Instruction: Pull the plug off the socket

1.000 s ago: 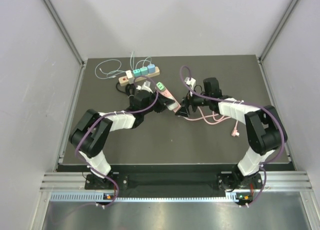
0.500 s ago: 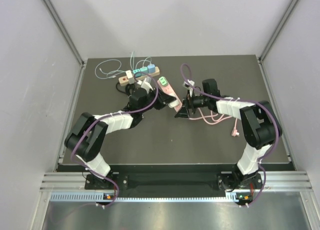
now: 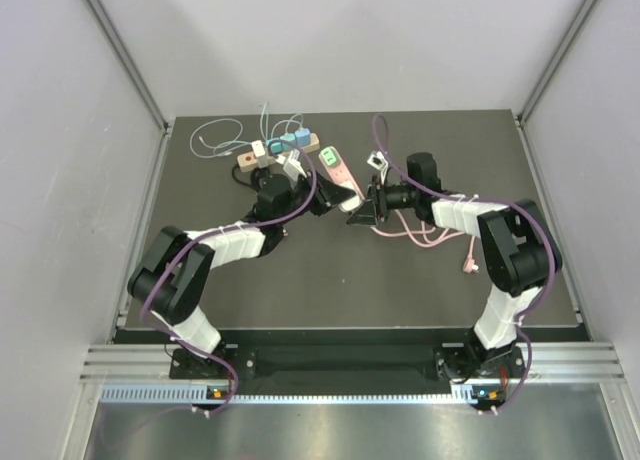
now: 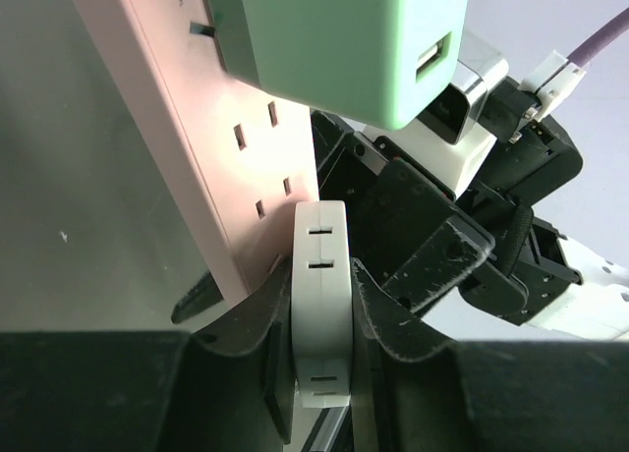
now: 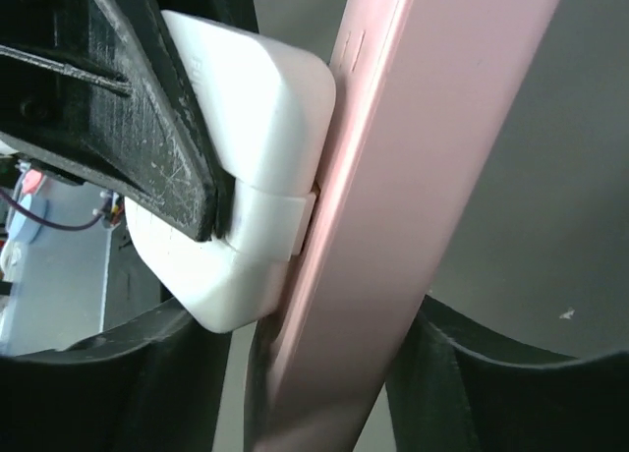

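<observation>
two end effectors: left (image 4: 322, 319) clamps plug (image 4: 321, 241), right (image 5: 329, 368) perhaps grips socket (image 5: 432, 128)

The socket strip (image 3: 341, 178) is positioned over the middle rear of the worktop (image 3: 300, 280), between the left pincer (image 3: 325, 202) and the right pincer (image 3: 362, 212). The far plug (image 3: 328, 157) is seated at its rear end, the near plug (image 4: 321, 275) at its front end. A second strip (image 3: 283, 145) is located behind it to the left. A cable (image 3: 420, 235) lies to the right.

The boxy white plug (image 4: 321, 275) sits flush against the long pink socket strip (image 4: 197, 128), near one end.
</observation>
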You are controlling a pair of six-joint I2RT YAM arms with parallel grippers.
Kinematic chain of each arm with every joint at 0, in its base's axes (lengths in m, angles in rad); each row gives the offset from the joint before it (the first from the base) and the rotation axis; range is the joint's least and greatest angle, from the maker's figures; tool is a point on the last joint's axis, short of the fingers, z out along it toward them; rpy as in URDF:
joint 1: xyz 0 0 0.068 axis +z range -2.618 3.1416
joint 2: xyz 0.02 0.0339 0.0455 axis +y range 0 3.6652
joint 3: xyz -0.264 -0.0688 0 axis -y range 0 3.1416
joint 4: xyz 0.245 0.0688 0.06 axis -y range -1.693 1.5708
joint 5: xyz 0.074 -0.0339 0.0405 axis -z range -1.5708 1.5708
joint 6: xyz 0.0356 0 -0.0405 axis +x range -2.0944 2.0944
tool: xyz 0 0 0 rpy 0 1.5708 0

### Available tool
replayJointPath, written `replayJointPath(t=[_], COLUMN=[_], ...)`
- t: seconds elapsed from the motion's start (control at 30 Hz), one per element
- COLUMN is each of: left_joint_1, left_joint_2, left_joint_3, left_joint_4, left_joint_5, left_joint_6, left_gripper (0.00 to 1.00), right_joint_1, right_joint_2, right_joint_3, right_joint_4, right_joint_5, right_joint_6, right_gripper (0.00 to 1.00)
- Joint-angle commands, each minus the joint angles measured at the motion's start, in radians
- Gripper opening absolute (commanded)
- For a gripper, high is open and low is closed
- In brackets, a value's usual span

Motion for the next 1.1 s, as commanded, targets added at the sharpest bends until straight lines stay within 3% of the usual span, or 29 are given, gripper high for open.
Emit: replayJointPath(t=[0.0,0.2,0.3,0.33,0.53,0.8,1.07], left_joint_1=[0.005,0.005,0.006,0.006,0.006,0.005,0.005], left_joint_2=[-0.038,-0.055,-0.062,-0.067,-0.108,-0.21,-0.277], left_joint_3=[0.023,0.024,0.024,0.024,0.0,-0.057,-0.1], left_joint_4=[0.157,0.152,0.152,0.152,0.14,-0.06,-0.113], left_joint_5=[0.031,0.033,0.04,0.04,0.057,-0.035,-0.046], left_joint_6=[0.015,0.032,0.032,0.032,0.024,0.006,-0.004], left_gripper=[0.0,0.0,0.0,0.0,0.0,0.0,0.0], right_joint_1=[-0.015,-0.027,-0.038,-0.039,-0.096,-0.179,-0.174], right_joint_2=[0.021,0.025,0.024,0.022,0.001,-0.076,-0.126], right_joint_3=[-0.003,-0.003,-0.003,-0.003,-0.035,-0.11,-0.13], right_joint_4=[0.091,0.1,0.1,0.098,0.114,0.131,0.123], right_joint_5=[-0.051,-0.087,-0.084,-0.078,0.062,0.31,0.372], right_joint_6=[0.052,0.052,0.045,0.043,0.064,0.084,0.028], right_gripper=[0.54,0.38,0.15,0.0,0.0,0.0,0.0])
